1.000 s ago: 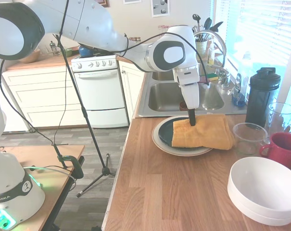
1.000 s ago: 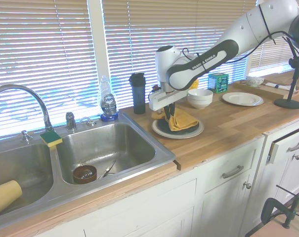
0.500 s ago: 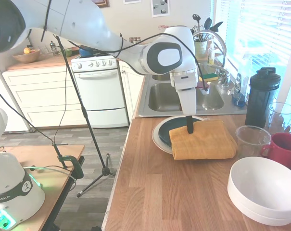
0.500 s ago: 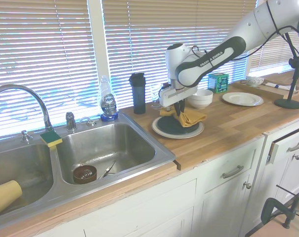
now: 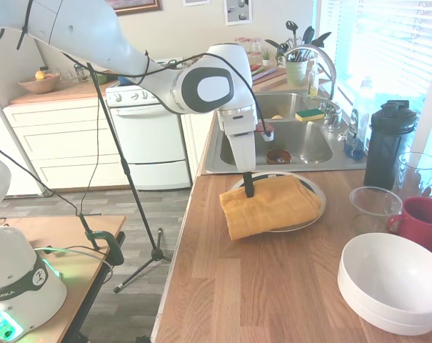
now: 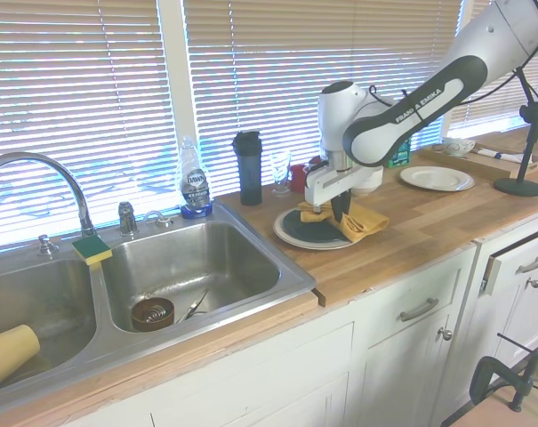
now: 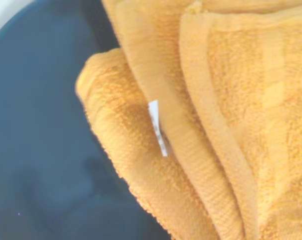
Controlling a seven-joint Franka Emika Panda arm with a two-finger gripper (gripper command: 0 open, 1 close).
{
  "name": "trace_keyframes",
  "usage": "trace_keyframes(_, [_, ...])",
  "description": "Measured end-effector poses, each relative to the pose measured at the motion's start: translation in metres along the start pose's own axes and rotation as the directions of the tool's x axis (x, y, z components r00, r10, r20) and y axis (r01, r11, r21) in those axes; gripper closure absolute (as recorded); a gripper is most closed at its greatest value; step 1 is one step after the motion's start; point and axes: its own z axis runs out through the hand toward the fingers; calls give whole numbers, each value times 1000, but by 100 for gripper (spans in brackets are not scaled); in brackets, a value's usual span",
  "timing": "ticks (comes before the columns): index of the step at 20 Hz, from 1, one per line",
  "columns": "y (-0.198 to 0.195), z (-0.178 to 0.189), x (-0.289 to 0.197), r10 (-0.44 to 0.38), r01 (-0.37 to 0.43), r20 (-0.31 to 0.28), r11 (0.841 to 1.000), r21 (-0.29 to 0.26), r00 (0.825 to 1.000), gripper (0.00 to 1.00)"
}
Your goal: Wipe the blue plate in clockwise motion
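Wiping in progress: gripper (image 5: 248, 191) presses a folded yellow towel (image 5: 269, 207) onto the blue plate (image 6: 311, 228), mid-circle.

- Blue plate: centre of the first exterior view, almost wholly under the towel there; in the second exterior view its dark face shows at the left side of the towel, right of centre in the frame. It sits on a larger cream plate (image 5: 312, 188) on the wooden counter (image 5: 273, 286), just in front of the sink (image 5: 273, 143).
- Towel: overhangs the plates' rim toward the lower left of the first exterior view. Wrist view shows its folds over the dark plate, with a small white tag (image 7: 159, 129).
- Fingers: narrow, dark, pointing straight down, close together and seemingly pinching a fold of towel; the exact hold is not clear.
- Arm: enters from the upper left of the first exterior view, elbow high, wrist vertical above the plate's left edge.
- Next move, judged: carry the towel round clockwise, keeping downward pressure and staying on the blue face, not sliding off the rim.
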Motion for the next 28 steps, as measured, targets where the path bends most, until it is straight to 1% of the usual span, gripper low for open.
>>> trace_keyframes(4, [-9,-6,-20,-27,27,1,1000,15,1000,100])
trace_keyframes(7, [-8,-19,-16,-7,7,4,999,40,1000,100])
trace_keyframes(9, [-1,-35,-6,17,-18,9,998,63,1000,100])
trace_keyframes(14, [36,-76,28,64,-66,19,992,107,998,100])
trace_keyframes(18, [73,-98,65,103,-106,33,986,130,994,100])
trace_keyframes(22, [110,-97,104,150,-155,50,979,133,987,100])
trace_keyframes(28, [166,-69,154,222,-229,71,969,95,972,100])
